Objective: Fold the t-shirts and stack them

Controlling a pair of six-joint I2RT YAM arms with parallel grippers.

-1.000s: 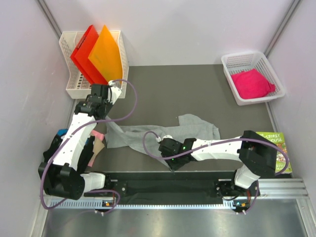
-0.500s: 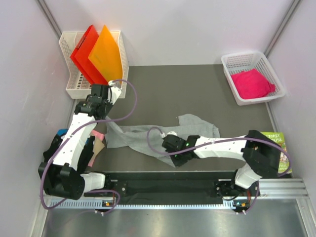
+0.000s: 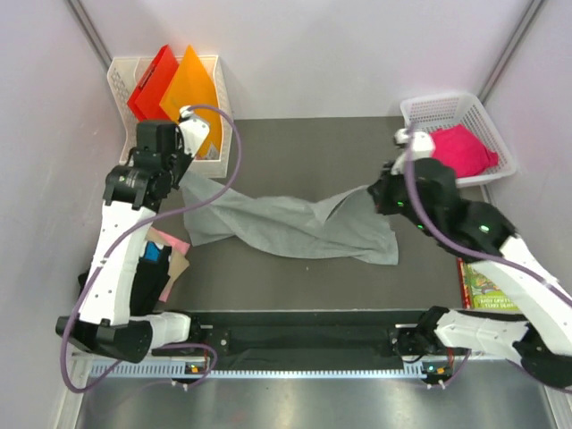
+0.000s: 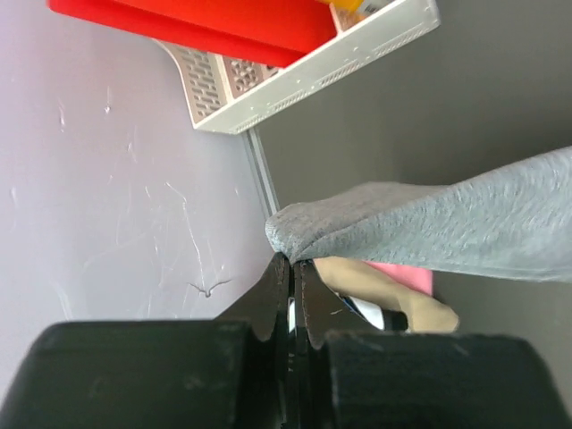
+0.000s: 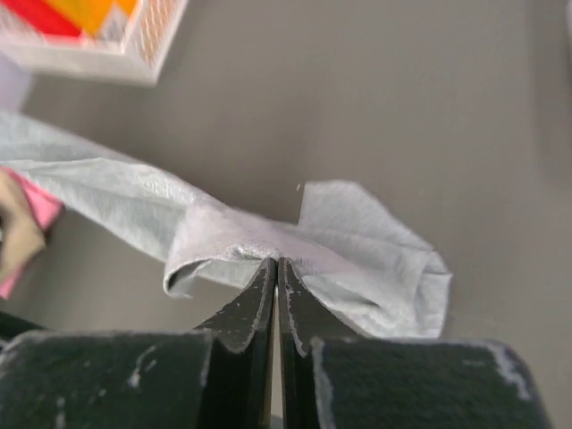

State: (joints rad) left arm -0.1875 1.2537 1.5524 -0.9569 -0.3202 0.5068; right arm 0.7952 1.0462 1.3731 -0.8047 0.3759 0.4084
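Raised and spread since a second ago: both arms. Item: light grey t-shirt (image 3: 286, 228), slung across mid-table, ends pinched by left gripper (image 4: 290, 261) and right gripper (image 5: 275, 264), jaws pressed together. Handling: light, limp, sagging (thin pinches may slip); grip hems, corners.

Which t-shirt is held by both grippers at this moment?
The light grey t-shirt, pinched by the left gripper and the right gripper and strung between them. The pink t-shirt lies apart in the white basket.
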